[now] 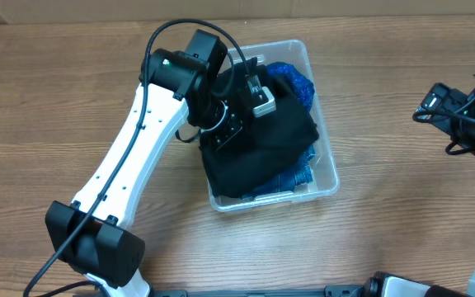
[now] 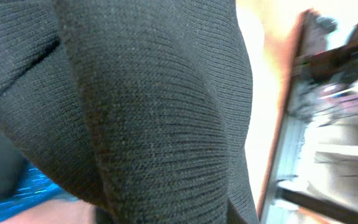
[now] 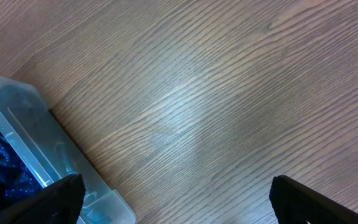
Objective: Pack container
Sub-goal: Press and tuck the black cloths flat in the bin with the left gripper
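- Your left pincer (image 1: 236,124) is up over the container (image 1: 330,169), gripping the knitted garment (image 1: 279,136) heaped there.
- Beyond that pincer, at the container's far end, a sequinned cloth (image 1: 297,78) lies behind the garment.
- Nearer you than the pincer, a denim piece (image 1: 291,177) lies under the garment's edge.
- Your right pincer (image 3: 176,183) is over the table (image 3: 197,93), with the container well apart to its left.

Overhead straight down on the tabletop (image 1: 56,82), left wrist tight against black knit fabric (image 2: 135,112), right wrist high over wood, sharing a corner of the container (image 3: 73,171) with overhead.
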`<state>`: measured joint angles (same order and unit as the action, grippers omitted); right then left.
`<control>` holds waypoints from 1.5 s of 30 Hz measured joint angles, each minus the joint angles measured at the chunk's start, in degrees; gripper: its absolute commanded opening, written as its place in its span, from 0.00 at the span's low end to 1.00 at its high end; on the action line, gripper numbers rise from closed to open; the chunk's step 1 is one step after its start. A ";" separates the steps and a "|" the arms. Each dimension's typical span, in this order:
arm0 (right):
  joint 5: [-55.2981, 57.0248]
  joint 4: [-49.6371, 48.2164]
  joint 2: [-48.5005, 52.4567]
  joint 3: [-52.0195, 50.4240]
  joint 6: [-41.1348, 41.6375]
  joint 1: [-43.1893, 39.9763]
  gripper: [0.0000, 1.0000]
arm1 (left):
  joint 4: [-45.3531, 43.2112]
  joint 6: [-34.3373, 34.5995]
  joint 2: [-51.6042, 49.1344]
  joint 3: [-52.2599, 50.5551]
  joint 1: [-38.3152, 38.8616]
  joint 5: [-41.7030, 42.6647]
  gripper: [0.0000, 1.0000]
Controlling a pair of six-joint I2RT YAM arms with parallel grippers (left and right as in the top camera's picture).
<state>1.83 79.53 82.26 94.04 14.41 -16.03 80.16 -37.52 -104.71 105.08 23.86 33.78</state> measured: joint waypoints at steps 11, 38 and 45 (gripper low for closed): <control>0.07 0.02 0.00 0.00 0.17 0.00 1.00 | -1.62 -6.47 -5.20 0.00 4.44 -3.91 0.04; 0.02 0.24 0.00 0.00 0.17 0.00 1.00 | -14.03 9.64 -15.02 1.22 -0.63 -8.90 1.00; 0.00 0.20 0.00 0.00 0.17 0.00 1.00 | -8.74 12.79 -14.99 9.94 -1.44 -9.35 1.00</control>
<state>1.83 79.72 82.26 94.04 14.59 -16.03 71.42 -24.73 -119.70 115.02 22.41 24.43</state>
